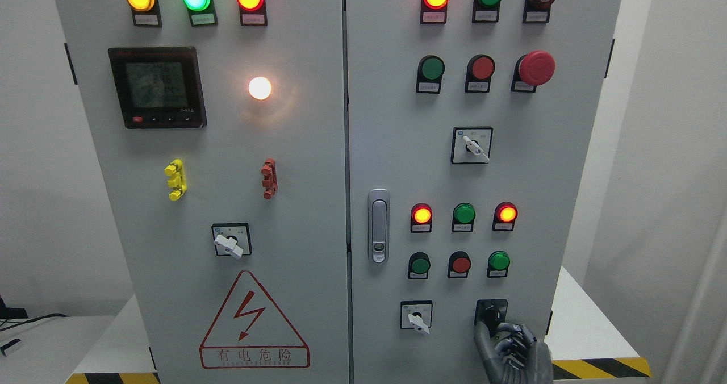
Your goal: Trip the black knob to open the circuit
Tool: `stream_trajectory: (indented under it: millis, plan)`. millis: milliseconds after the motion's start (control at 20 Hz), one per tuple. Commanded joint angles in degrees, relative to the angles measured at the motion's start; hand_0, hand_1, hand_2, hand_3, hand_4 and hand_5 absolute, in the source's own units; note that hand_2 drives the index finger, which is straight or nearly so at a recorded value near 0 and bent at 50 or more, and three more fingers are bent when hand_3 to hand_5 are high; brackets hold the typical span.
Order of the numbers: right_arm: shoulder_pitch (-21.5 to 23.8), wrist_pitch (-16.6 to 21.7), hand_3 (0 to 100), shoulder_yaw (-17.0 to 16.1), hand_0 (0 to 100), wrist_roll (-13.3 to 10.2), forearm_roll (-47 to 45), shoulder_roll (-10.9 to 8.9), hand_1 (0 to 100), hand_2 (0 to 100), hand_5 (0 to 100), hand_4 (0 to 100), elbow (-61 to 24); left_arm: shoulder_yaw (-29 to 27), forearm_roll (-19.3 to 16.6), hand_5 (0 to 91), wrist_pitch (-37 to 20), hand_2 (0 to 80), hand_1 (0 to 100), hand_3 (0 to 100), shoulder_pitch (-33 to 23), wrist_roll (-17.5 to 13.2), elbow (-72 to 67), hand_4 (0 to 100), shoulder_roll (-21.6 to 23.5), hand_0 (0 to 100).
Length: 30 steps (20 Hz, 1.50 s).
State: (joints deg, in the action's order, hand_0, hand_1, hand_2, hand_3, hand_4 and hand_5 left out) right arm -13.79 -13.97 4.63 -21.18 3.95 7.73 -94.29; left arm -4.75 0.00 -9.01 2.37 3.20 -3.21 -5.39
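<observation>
Fingers point(489, 338) of our right hand point(514, 353) curl around the black knob point(491, 314), low on the cabinet's right door point(392, 117). Left of the hand we see a white selector switch point(417, 318); above it, a green button point(498, 261).

Matt grey painted metal on the cabinet point(318, 202), smooth, with a soft glare round the white lamp point(259, 88). Glossy dark plastic on the meter point(157, 87) at eleven o'clock, screen faintly reflective. Shiny translucent plastic on the lamp domes and push buttons. Smooth red plastic on the mushroom button point(536, 67) at one o'clock. Brushed silvery metal on the door latch point(378, 225). Black plastic on the black knob point(491, 314) at five o'clock, half hidden. Dark grey, slightly glossy jointed plastic or metal on the right hand point(514, 353). Printed sticker finish on the warning triangle point(253, 322).
</observation>
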Motion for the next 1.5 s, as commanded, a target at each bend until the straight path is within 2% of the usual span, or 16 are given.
stream_trajectory:
  millis: [0,1452]
  plan:
    - [-0.01,-0.01,87,0.20,27,0.00,-1.31,0.00,68,59,98,90,-0.02,0.00,-1.76,0.0,0.04,0.0,39,0,0.00,-0.03,-0.05,0,0.03,12]
    - [-0.01,-0.01,88,0.64,26,0.70,-1.48,0.00,68,61,98,91,-0.02,0.00,-1.76,0.0,0.04,0.0,39,0,0.00,-0.03,-0.05,0,0.03,12]
